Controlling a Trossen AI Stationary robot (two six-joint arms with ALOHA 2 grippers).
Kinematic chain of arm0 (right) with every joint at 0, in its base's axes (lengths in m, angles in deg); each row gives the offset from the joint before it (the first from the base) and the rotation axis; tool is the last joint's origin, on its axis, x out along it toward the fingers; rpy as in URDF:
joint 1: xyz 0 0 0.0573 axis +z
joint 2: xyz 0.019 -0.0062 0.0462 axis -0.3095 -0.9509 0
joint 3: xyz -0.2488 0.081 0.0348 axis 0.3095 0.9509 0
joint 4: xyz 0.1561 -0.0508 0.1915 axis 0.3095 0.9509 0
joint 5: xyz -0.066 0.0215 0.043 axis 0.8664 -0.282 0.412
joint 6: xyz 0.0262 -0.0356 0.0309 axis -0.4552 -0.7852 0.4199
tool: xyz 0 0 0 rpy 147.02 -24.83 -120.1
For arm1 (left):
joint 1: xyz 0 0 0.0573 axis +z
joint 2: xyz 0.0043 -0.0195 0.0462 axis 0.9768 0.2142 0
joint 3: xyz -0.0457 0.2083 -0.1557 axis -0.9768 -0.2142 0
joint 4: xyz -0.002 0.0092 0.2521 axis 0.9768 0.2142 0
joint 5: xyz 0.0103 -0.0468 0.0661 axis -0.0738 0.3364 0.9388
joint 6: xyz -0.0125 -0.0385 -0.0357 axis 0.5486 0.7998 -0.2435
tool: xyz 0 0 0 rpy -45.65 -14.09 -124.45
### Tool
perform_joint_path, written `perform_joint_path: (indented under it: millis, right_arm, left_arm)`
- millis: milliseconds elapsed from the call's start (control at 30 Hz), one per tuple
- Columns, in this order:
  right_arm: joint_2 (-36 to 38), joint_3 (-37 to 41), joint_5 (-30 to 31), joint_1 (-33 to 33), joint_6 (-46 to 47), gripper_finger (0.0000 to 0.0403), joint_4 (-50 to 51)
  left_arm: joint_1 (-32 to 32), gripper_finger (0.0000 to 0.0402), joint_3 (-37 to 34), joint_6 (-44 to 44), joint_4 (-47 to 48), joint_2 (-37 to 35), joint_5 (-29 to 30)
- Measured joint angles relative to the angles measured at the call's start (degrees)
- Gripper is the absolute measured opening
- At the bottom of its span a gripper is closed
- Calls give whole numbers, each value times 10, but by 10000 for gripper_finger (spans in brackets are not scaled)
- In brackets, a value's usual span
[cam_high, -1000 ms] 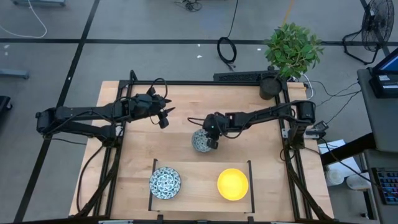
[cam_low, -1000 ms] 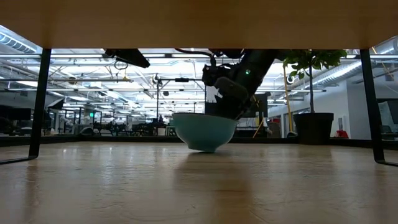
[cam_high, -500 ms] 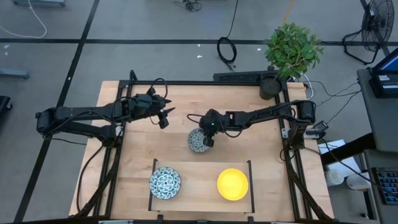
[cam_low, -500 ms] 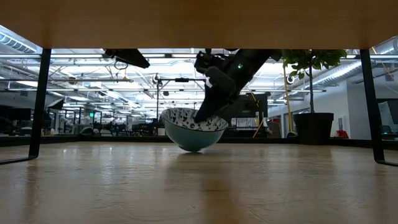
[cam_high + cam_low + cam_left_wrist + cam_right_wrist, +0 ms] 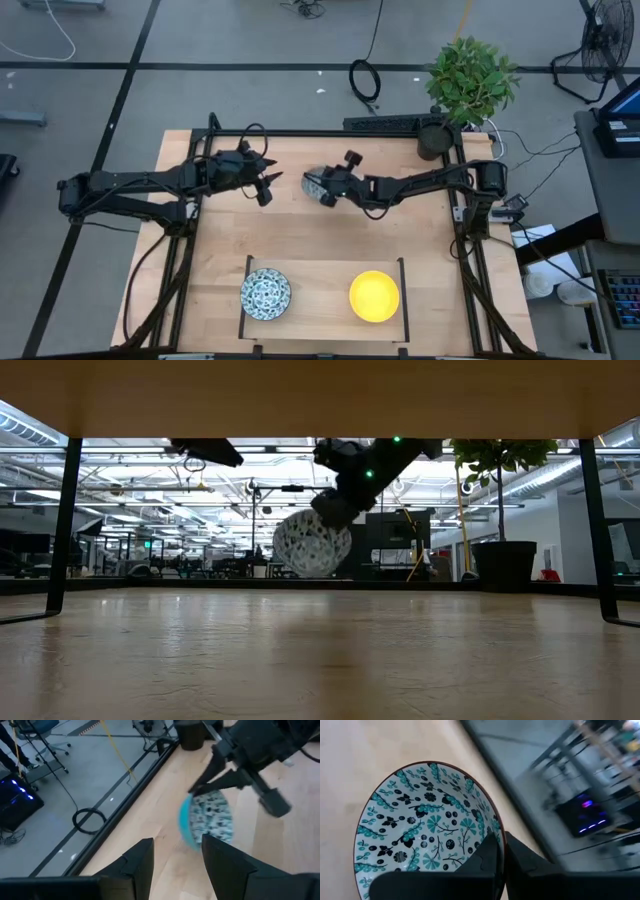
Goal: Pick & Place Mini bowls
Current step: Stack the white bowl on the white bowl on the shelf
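Low view: patterned bowl (image 5: pixel 312 544) tilted, airborne, rim pinched by right gripper (image 5: pixel 330 510).

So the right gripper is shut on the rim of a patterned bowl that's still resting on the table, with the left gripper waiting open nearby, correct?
Not quite. The patterned bowl is lifted clear of the table, as the low view shows. The right gripper is shut on its rim, and the left gripper waits open nearby.

Potted plant (image 5: pixel 468 85) at table's (image 5: pixel 420 250) far right corner; fan (image 5: pixel 605 40), cable coil (image 5: pixel 364 80) on floor.
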Motion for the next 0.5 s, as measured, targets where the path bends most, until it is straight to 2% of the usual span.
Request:
perform_joint_path:
  millis: [233,333,500]
  right_arm:
    - [0,0,39,-7,-124,1,-158]
    - [0,0,62,-7,-181,0,-223]
    - [1,0,60,-5,-242,0,-297]
  left_arm:
    - [-1,170,0,-2,-45,29,-78]
    - [0,170,0,-6,-63,54,-74]
    - [0,170,0,-14,-110,95,-41]
